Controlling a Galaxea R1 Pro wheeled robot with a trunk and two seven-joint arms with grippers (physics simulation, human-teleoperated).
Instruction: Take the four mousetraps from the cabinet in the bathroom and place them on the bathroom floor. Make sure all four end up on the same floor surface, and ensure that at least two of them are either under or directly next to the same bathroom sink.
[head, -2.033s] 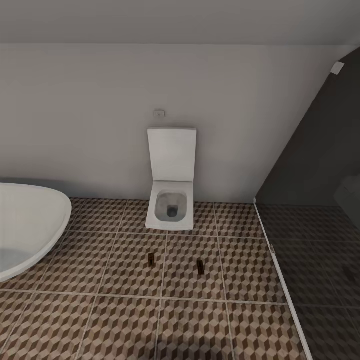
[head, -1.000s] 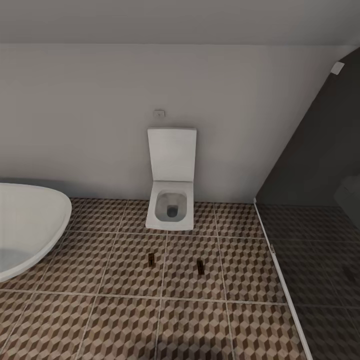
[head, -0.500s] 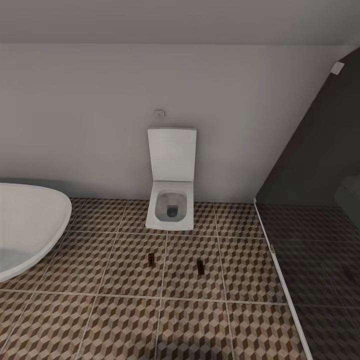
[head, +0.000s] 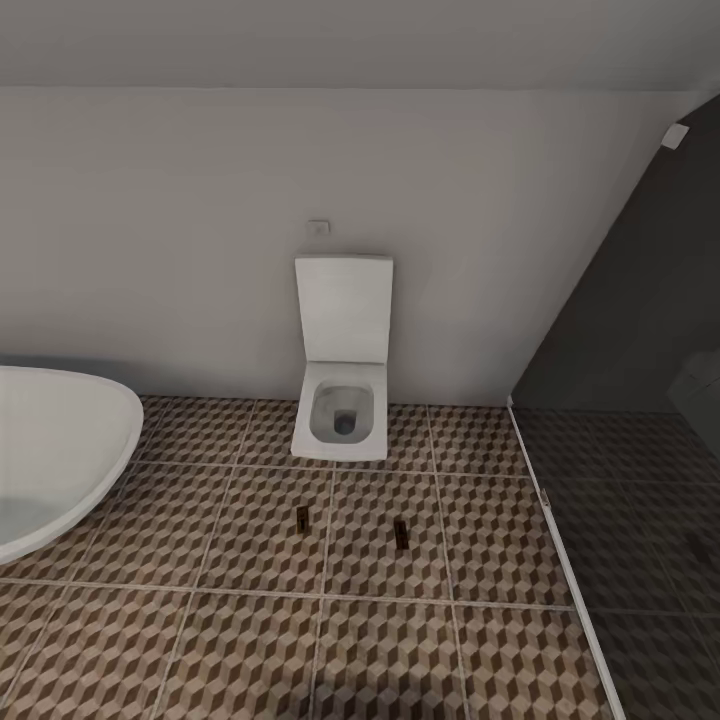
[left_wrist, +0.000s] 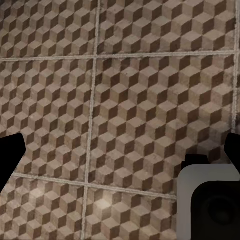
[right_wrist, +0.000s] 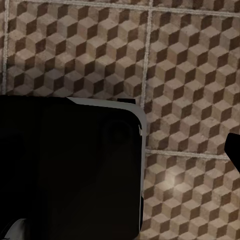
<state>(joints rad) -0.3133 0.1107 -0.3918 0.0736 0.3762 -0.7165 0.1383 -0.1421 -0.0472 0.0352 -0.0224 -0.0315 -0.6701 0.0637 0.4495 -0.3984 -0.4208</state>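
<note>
Nothing had moved since the earlier frames; my head view matched them. Under the left gripper (left_wrist: 120, 152) its dark fingertips (left_wrist: 10, 155) sat wide apart at the frame's edges, released and empty, over the bathroom floor (left_wrist: 125, 100); the right gripper's state I could not tell, one fingertip (right_wrist: 234, 150) showing beside a dark robot part (right_wrist: 70, 170). Ahead I counted two mousetraps (head: 302, 516) (head: 401, 532), well apart on the tiles, both short of the one toilet (head: 343, 400) at the wall; one white tub (head: 60, 440) bounded my left, a dark glass partition (head: 640, 420) my right, with open tiles between.
</note>
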